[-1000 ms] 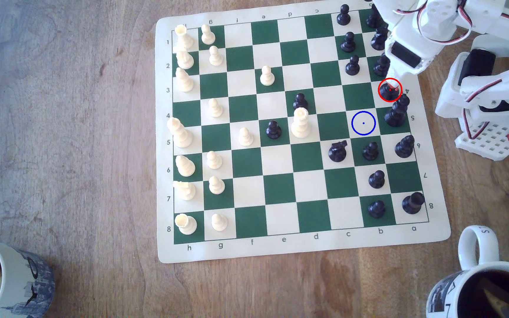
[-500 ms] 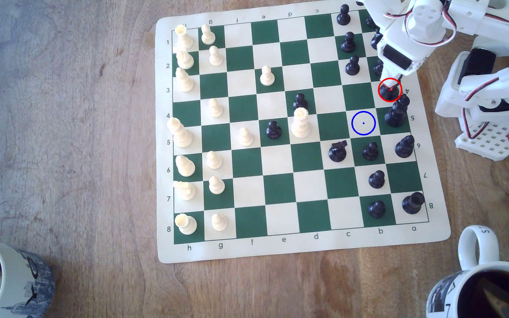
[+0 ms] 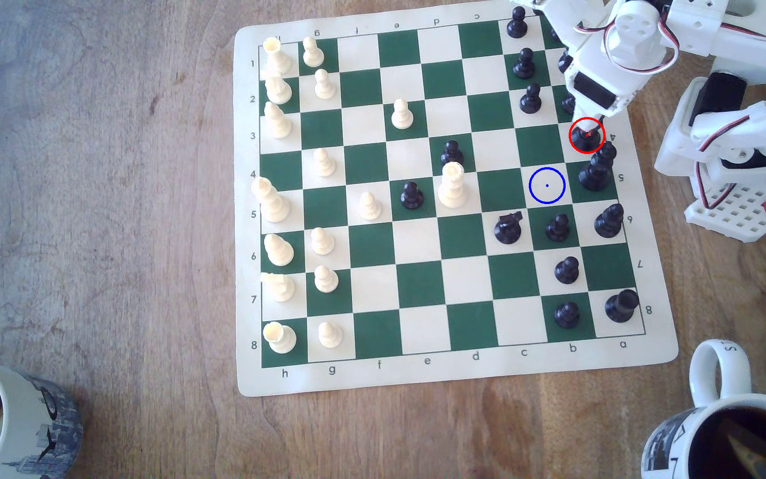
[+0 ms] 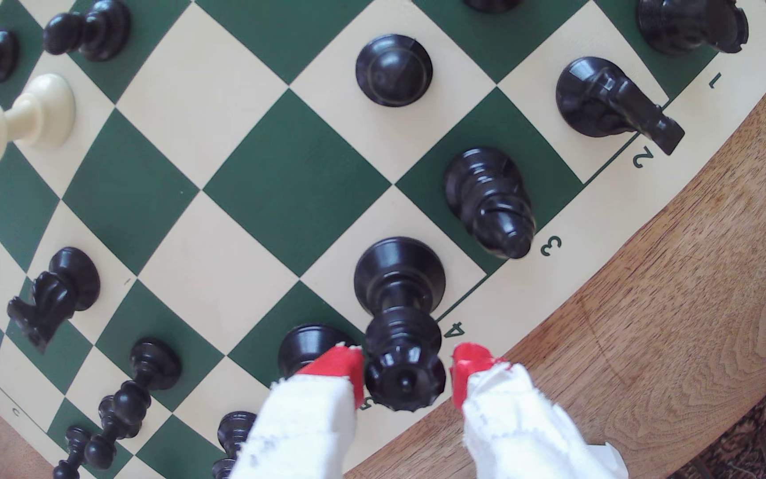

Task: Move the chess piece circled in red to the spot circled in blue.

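While the hand point(image 4: 408, 368) straddles the chess piece point(image 4: 402, 322), parted and not yet gripping: grasp step; next, clench on the coronet, lift, carry to the spot point(image 3: 547, 185).

Exterior view looked steeply down from well above onto the whole board point(image 3: 455, 202) and tabletop point(image 3: 95, 230); wrist view sat close over the board's point(image 4: 298, 184) edge squares, which both views shared.
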